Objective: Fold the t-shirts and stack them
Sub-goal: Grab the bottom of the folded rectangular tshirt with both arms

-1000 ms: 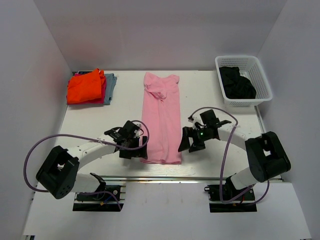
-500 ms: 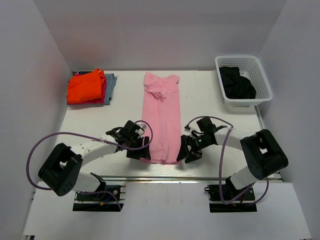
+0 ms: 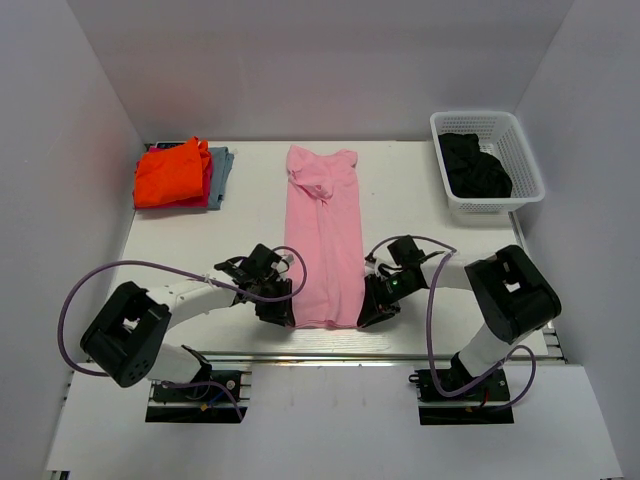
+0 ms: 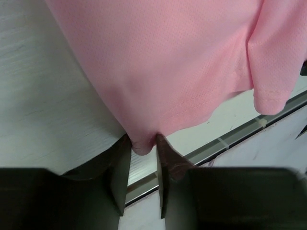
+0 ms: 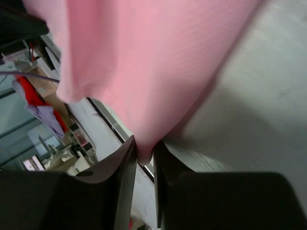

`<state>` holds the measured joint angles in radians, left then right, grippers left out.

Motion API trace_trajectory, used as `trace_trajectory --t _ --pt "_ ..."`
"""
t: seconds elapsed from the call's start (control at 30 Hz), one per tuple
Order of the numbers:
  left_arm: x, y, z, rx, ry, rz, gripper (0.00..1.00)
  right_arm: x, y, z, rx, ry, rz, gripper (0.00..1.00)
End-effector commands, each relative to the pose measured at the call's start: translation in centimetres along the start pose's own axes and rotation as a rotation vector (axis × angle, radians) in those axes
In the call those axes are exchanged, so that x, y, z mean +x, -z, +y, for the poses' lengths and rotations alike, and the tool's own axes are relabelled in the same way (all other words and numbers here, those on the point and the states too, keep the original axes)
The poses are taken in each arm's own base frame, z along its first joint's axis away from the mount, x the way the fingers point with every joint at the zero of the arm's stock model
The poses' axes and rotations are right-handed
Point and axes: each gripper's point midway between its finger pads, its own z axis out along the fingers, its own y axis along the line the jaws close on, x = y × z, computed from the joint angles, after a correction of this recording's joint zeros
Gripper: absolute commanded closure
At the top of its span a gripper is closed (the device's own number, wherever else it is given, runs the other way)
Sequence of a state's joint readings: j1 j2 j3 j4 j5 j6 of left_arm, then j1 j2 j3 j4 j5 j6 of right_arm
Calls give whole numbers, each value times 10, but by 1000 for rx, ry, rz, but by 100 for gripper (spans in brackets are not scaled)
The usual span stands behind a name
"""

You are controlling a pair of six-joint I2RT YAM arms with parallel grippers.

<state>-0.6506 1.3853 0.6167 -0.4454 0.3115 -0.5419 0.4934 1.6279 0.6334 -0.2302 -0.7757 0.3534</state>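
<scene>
The light pink short-sleeved cloth t-shirt (image 3: 322, 235) lies flat and lengthwise down the middle of the white table (image 3: 420, 205), collar at the far end and hem at the near edge. A second ago both grippers stood off to the sides of the hem with jaws spread. Now the left gripper (image 3: 281, 313) has moved in to pinch the near left hem corner, and the right gripper (image 3: 369, 314) pinches the near right corner, a small fold of pink cloth between each pair of fingers. Five shirts show. One is the pink one. Three are stacked at the far left: a bright orange cloth t-shirt (image 3: 170, 175) on top, a red t-shirt (image 3: 209, 198) and a grey-blue t-shirt (image 3: 222, 168) beneath. One black cloth t-shirt (image 3: 474, 166) lies in the single white plastic lattice basket (image 3: 524, 160) at the far right.
</scene>
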Motion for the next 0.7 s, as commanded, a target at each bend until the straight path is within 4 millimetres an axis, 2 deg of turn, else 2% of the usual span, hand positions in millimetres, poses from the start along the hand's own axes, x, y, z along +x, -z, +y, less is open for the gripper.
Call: trace_trajectory --t 0.0,0.03,0.1,0.13,0.17,0.43,0.6,0.63,0.67 --pt "19 -3 15 -60 8 68 62 -12 -3 -5 35 35 -25 77" --pt "19 -3 16 -59 -1 68 73 -12 -3 -5 32 39 -22 89" --pt "14 0 10 -40 -8 54 85 -11 -3 -4 33 41 -22 94" --pt "14 0 10 -40 -8 54 90 -13 -1 -3 34 54 -30 100" --pt "9 2 4 -27 -11 50 100 -12 -1 -1 32 49 -25 100" --pt "-21 22 -29 95 -113 -72 100 -36 12 21 11 147 -73 100" --pt "-63 38 -39 72 -148 -227 100 -61 20 31 33 189 -114 100" --pt "-75 43 -41 61 -153 -268 100 -74 24 37 44 214 -142 100" --pt "-82 46 -40 51 -144 -291 100 -78 28 36 70 215 -155 100"
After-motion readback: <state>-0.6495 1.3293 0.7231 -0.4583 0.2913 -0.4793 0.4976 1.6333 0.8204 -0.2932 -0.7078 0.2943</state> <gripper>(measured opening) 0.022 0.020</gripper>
